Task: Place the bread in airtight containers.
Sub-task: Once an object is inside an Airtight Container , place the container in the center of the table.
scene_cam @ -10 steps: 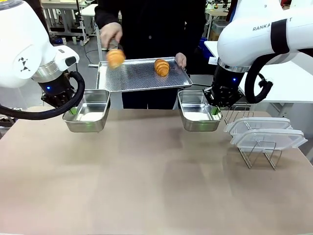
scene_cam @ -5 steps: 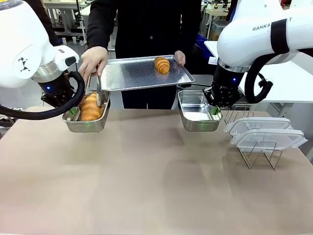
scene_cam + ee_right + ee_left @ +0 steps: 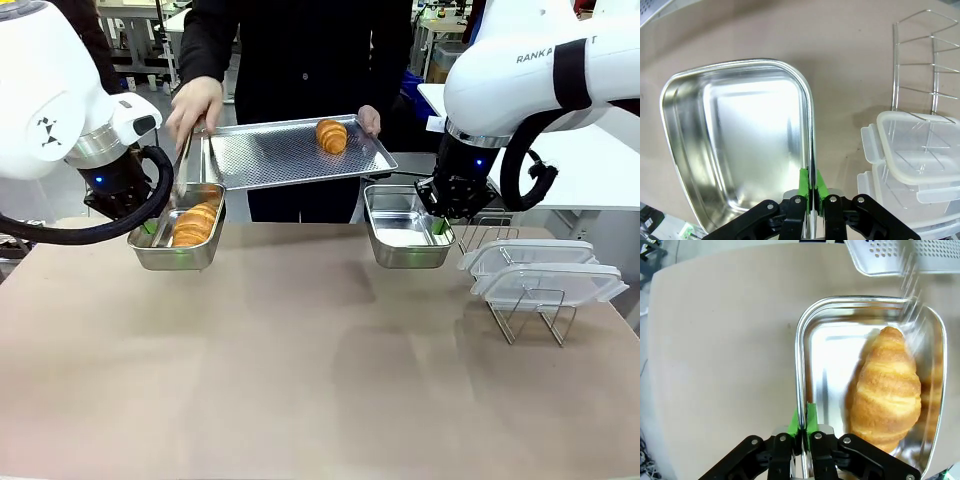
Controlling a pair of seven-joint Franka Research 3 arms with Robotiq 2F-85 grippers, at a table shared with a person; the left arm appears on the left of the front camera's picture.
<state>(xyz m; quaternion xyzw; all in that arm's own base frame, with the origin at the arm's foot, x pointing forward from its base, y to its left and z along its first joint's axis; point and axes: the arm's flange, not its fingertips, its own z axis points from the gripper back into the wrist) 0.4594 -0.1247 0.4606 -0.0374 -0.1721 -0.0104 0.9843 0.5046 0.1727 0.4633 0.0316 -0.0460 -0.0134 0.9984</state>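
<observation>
- Jaws on the left gripper [image 3: 804, 422] are clamped on the left rim of the left container [image 3: 799, 365], one green pad inside the wall and one outside.
- That tub is shiny steel with rounded corners, and one ridged golden-brown croissant [image 3: 887, 390] lies lengthwise in it, so mirror-y you get its reflection on the side wall.
- Right above it, a person's hand [image 3: 196, 103] holds metal tongs [image 3: 188, 165] pointing down at the tub's far end; they're a blur from the wrist camera, so I can't tell if the tips touch the bread.
- Next over is the flat perforated tray [image 3: 280, 155], held up off the table by the person's other hand [image 3: 370, 122], its corner hanging over the far edge of the left tub. The second croissant [image 3: 331, 135] sits on it near that hand.
- Right container [image 3: 740, 135], same steel tub, has nothing in it, just glare.
- Right gripper [image 3: 811, 182] is pinched onto its rim the same way.
- Far right: a wire rack [image 3: 530, 315] with two clear plastic lids [image 3: 540, 270] stacked on it, just beside the right tub, all on the tan table [image 3: 300, 370].
</observation>
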